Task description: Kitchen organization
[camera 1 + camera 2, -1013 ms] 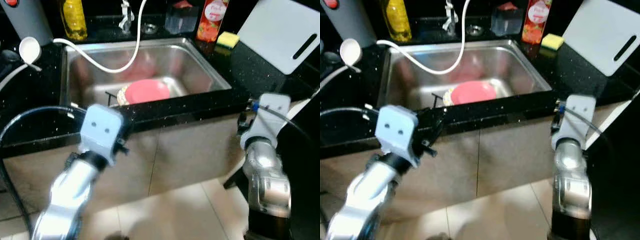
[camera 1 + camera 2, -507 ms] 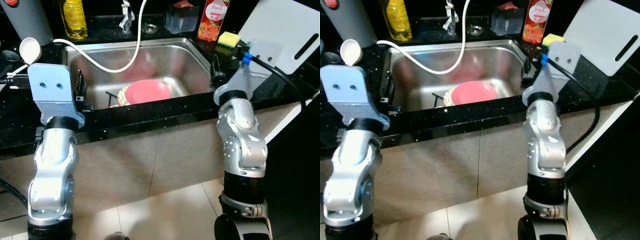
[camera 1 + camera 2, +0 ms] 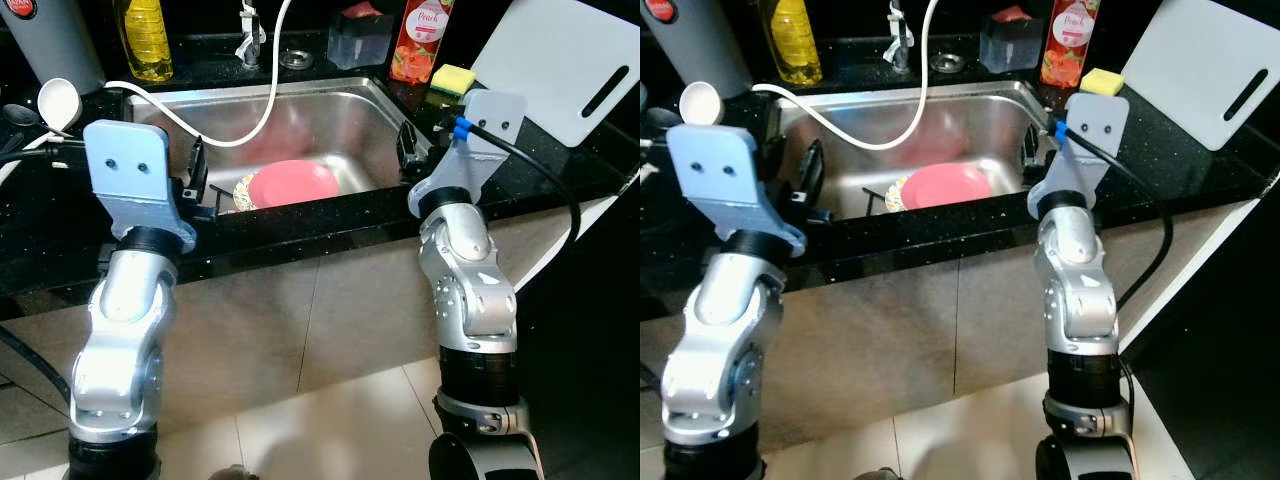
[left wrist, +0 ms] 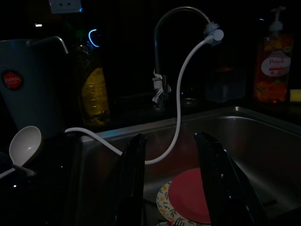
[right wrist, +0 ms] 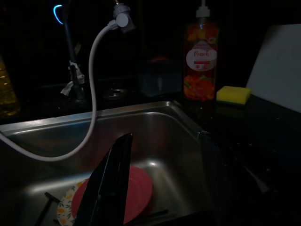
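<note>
1. Black speckled countertop (image 3: 330, 215) surrounds a steel sink (image 3: 400, 130).
2. Behind the sink, on the counter: yellow bottle (image 3: 146, 38), tap base (image 3: 249, 40), clear container (image 3: 362, 38), orange soap bottle (image 3: 420, 40).
3. Right of the sink: yellow sponge (image 3: 452, 78); white cutting board (image 3: 560, 65) just beyond.
4. Left of the sink: white ladle (image 3: 57, 102), grey jug (image 3: 50, 40).
5. In the sink: pink plate (image 3: 293, 184) over a patterned plate.

Your head views are bright and sharp, with soft glare on the stainless steel sink basin (image 3: 330, 120) and speckled glints on the glossy black stone surface (image 3: 300, 215). Both wrist views are very dim; a blue ring glows in their dark backgrounds.
</note>
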You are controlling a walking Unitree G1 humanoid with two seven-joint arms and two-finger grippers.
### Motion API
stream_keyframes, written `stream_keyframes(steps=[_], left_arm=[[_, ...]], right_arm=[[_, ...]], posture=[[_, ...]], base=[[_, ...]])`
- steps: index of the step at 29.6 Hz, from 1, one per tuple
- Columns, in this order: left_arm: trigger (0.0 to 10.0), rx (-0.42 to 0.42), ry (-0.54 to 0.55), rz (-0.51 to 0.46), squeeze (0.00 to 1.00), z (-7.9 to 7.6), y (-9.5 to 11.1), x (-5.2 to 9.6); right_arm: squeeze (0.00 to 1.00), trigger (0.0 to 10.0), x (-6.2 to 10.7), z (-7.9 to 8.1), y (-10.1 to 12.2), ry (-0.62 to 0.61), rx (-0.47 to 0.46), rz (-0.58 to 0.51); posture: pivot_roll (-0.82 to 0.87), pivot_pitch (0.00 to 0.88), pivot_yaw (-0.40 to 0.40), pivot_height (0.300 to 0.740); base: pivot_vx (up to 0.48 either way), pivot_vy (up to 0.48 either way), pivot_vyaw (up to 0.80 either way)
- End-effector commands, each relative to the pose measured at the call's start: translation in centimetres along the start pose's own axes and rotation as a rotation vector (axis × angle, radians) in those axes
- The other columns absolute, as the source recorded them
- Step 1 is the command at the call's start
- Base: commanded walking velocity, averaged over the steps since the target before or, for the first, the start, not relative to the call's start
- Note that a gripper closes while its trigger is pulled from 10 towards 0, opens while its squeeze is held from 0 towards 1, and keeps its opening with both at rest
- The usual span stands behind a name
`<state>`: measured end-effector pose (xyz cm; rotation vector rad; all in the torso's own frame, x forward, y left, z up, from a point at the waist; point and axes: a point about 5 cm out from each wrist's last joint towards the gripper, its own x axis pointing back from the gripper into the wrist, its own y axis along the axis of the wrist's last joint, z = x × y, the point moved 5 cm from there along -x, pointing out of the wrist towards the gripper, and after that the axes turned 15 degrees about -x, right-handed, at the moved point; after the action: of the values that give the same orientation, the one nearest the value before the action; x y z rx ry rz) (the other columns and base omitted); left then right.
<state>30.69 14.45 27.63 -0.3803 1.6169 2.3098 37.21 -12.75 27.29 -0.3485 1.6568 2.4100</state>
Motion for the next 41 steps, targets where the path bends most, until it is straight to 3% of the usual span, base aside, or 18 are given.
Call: stream_keyframes(steps=[1,7,31,41], left_arm=[[10.0,0.044,0.009,0.015,0.00,-0.5,-0.3,-0.3],[10.0,0.049,0.058,0.036,0.00,-0.2,-0.8,-0.4],[10.0,-0.058,0.095,0.062,0.00,0.1,-1.9,-0.2],[10.0,-0.063,0.092,0.062,0.00,-0.1,-1.9,-0.3]], right_arm=[[0.00,10.0,0.0,-0.3,-0.8,-0.002,-0.026,0.028],[0.00,10.0,-0.1,-0.3,-1.6,-0.008,-0.065,0.060],[0.00,10.0,-0.7,0.6,-2.5,0.020,-0.043,0.088],[0.00,10.0,-0.5,0.5,-3.2,0.008,-0.029,0.116]], posture=[[0.12,0.000,0.002,0.740],[0.12,0.000,-0.005,0.740],[0.14,0.000,-0.036,0.740],[0.14,0.000,-0.034,0.740]], base=[[0.000,0.000,0.00],[0.000,0.000,0.00],[0.000,0.000,0.00],[0.000,0.000,0.00]])
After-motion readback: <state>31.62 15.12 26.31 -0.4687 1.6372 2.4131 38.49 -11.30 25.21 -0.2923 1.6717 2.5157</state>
